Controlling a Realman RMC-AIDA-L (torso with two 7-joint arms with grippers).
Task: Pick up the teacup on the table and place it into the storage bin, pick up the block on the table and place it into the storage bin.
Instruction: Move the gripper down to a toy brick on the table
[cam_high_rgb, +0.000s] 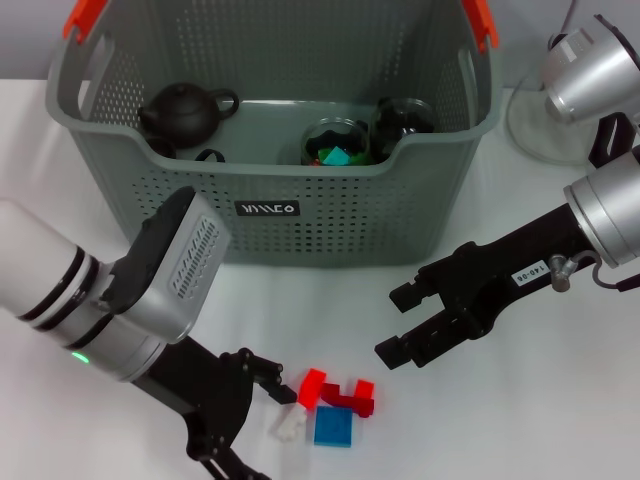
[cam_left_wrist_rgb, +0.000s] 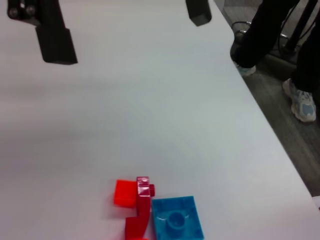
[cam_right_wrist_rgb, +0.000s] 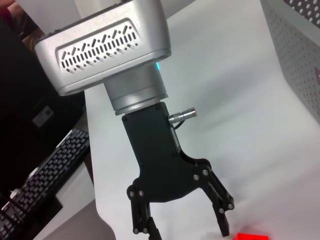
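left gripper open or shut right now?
Open. The right wrist view shows the left gripper with its jaws spread apart and nothing between them, low over the table beside a red block.

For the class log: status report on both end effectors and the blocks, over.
Left end effector open, beside the blocks on the table. Right end effector open, empty, in front of the bin. Blocks untouched; nothing in the way.

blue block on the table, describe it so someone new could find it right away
Start at the storage bin and come toward the table's near edge, where a few small blocks cluster beside the left pincer. The blue block is the flat square one, next to the red pieces.
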